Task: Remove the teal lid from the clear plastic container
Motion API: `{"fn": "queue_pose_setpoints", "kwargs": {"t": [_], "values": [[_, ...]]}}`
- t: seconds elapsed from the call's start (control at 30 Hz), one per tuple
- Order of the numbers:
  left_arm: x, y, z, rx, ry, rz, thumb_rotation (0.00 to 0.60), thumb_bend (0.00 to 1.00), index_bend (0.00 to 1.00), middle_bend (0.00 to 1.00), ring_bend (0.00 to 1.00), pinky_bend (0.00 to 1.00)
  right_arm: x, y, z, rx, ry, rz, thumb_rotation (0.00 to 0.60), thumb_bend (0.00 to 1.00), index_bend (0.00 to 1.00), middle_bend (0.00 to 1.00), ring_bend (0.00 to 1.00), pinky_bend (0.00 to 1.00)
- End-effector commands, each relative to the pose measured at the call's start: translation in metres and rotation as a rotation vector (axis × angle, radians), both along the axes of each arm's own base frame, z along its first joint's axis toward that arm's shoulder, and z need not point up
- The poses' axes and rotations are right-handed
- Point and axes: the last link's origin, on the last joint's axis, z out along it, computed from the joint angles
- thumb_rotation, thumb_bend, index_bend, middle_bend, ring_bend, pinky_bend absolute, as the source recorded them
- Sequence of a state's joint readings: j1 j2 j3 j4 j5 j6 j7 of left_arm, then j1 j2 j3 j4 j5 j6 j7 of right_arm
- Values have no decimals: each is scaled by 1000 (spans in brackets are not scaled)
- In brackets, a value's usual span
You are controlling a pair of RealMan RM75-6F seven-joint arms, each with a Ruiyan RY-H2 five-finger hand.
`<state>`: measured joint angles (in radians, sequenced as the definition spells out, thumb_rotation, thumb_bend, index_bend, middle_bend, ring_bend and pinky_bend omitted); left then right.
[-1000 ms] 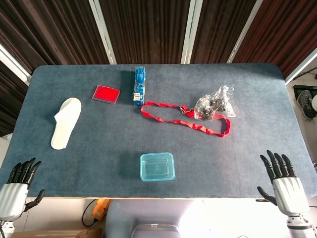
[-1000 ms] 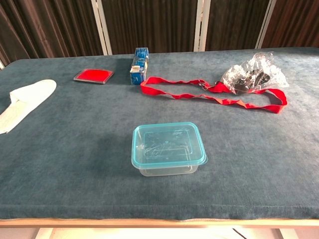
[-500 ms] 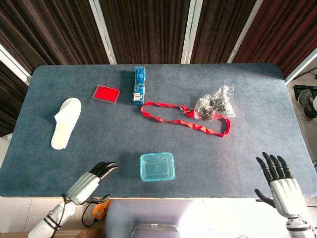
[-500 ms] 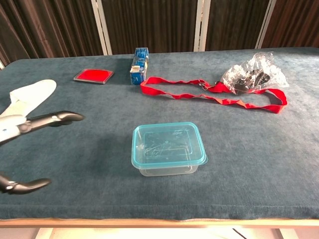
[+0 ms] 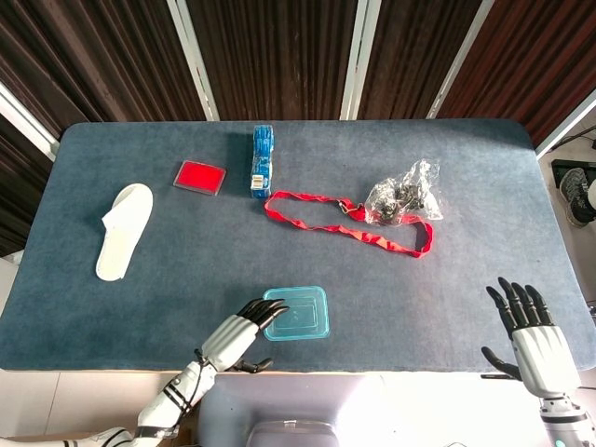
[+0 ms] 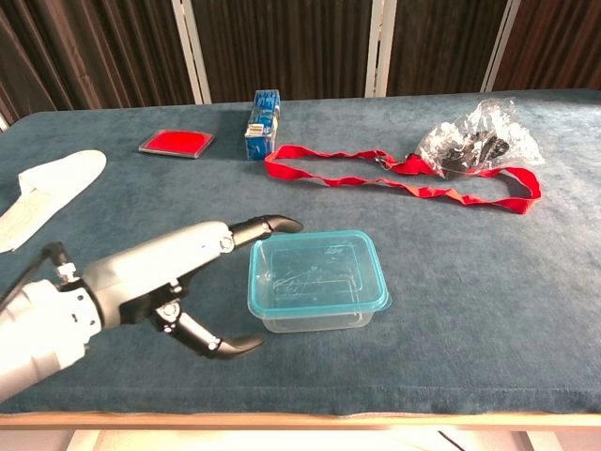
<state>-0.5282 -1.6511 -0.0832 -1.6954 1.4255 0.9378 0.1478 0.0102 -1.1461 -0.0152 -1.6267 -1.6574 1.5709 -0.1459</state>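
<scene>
The clear plastic container stands near the table's front edge, with the teal lid seated on top. My left hand is just left of it, open, with the fingers stretched toward the lid's left edge and the thumb spread low in front. The fingertips hover at the lid's far-left corner; I cannot tell whether they touch it. My right hand is open at the front right edge of the table, far from the container, holding nothing. It does not show in the chest view.
A white slipper lies at the left. A red flat case and a blue box sit at the back. A red strap and a clear bag of dark parts lie behind the container to the right.
My left hand has swung in from the front left corner to the container's left side. The right hand has barely shifted. The container and lid have not moved.
</scene>
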Motion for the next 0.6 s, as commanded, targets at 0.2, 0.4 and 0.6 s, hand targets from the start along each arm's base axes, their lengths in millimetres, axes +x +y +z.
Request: {"fn": "queue_pose_setpoints", "kwargs": {"t": [0.2,0.4,0.6], "values": [[10,23,-28,39,84,-10,600,269,0,0,0,0,0,-1,2,13,-11,-1,600,301,0,0,0,0],[11,31,-28,42,102,11,600,269,0,0,0,0,0,0,3,31,-17,2,600,301,0,0,0,0],[11,34,-22,35,112,18,600,270,0,0,0,0,0,0,2,34,-15,1,600,301,0,0,0,0]]}}
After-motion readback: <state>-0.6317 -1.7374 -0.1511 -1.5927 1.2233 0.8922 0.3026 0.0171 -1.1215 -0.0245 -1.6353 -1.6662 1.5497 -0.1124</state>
